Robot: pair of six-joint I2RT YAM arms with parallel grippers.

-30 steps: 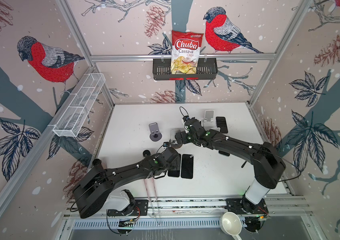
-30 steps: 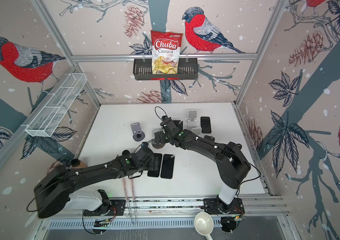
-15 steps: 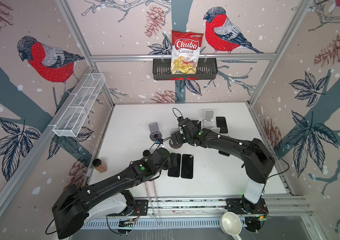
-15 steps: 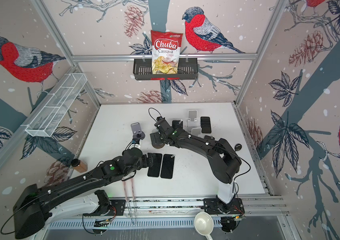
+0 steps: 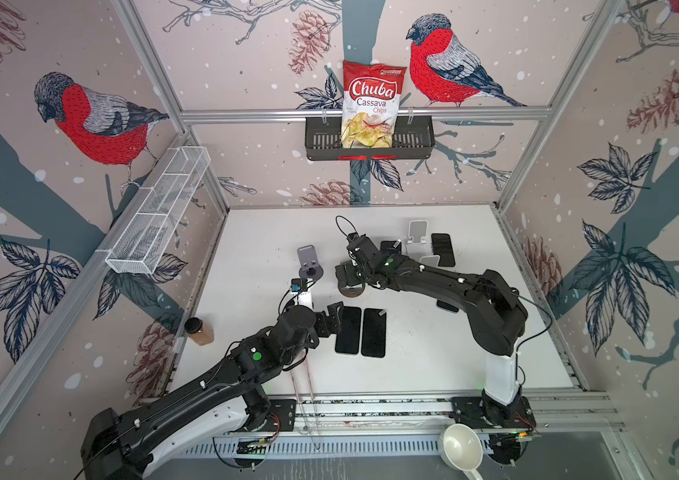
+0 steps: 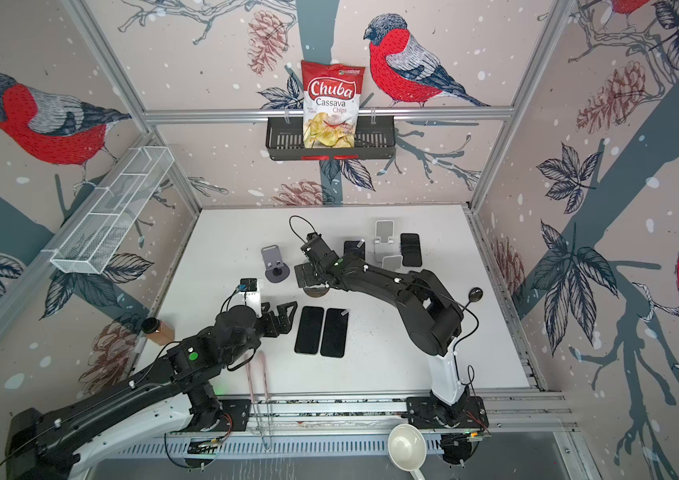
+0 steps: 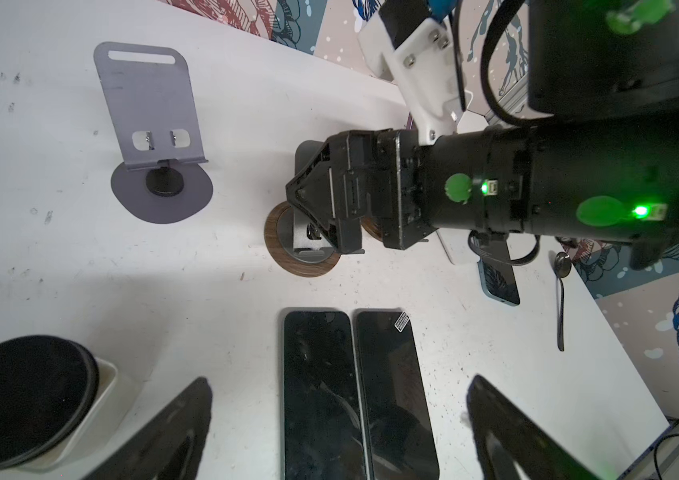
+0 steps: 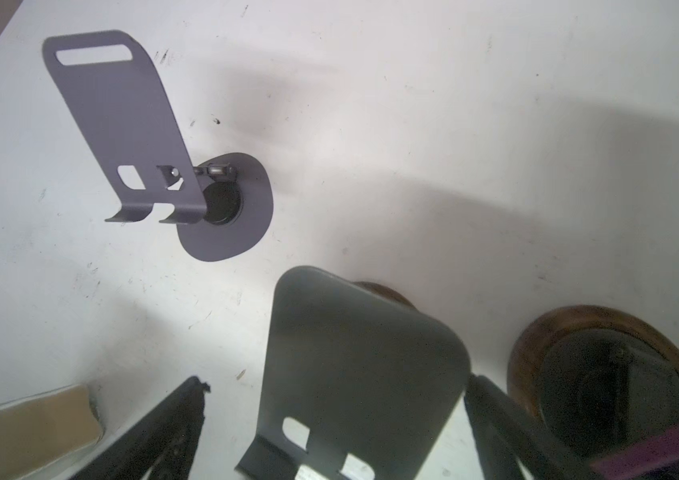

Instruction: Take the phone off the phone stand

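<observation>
Two black phones (image 5: 348,336) (image 5: 374,337) lie flat side by side mid-table, seen again in the left wrist view (image 7: 321,395) (image 7: 391,390). My left gripper (image 5: 331,320) (image 7: 339,382) hovers open just left of them, holding nothing. A dark grey phone stand (image 5: 350,282) on a round wooden base carries no phone. Its back plate (image 8: 362,374) stands between the open fingers of my right gripper (image 5: 348,274) (image 8: 335,382). A purple-grey stand (image 5: 309,266) to its left is bare too.
Behind the right arm are a white stand (image 5: 416,232) and more phones (image 5: 442,249) (image 5: 391,246). A spice jar (image 5: 200,330) stands at the table's left edge. Tongs (image 5: 302,382) lie at the front and a black spoon (image 6: 475,295) at the right.
My left gripper has drawn back leftward off the left flat phone and opened a little wider. My right gripper has moved left, down around the wooden-base stand.
</observation>
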